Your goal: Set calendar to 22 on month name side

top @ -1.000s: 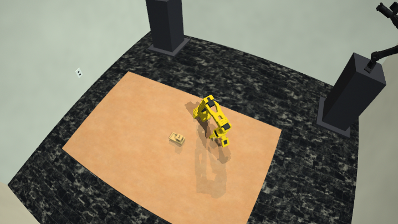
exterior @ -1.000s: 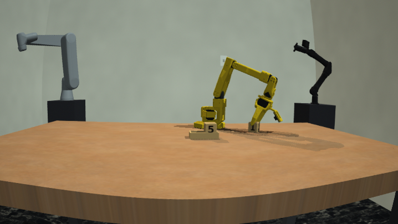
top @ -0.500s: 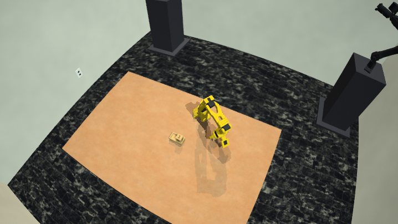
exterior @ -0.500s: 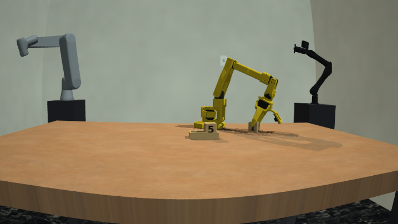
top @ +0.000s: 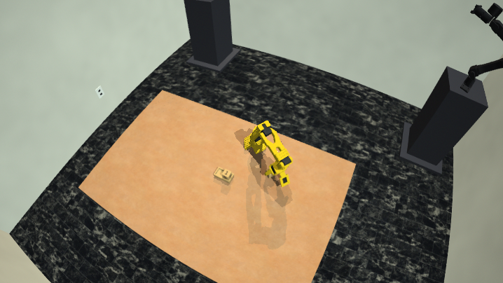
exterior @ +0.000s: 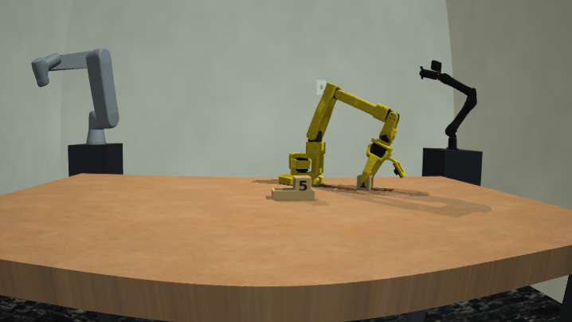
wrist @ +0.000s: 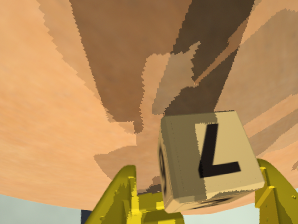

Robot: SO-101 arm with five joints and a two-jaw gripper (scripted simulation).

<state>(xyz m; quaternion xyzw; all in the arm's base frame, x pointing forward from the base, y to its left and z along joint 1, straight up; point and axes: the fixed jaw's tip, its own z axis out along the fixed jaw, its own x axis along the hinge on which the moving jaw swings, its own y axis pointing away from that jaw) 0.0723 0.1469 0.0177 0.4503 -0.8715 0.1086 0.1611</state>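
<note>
The wooden tray lies flat on the table, left of the arm, and also shows in the exterior view. One cube stands in the tray's right half and shows a 5 on its front. The other cube rests on the table to the right of the arm's base. In the wrist view this cube shows a 7 on its top face. My gripper is lowered over it and open, with a finger on each side. The left finger stands clear of the cube and the right finger is very near it. In the overhead view the gripper hides this cube.
The yellow arm's base stands just behind the tray. A grey arm and a black camera arm stand on dark pedestals off the table, far from the work.
</note>
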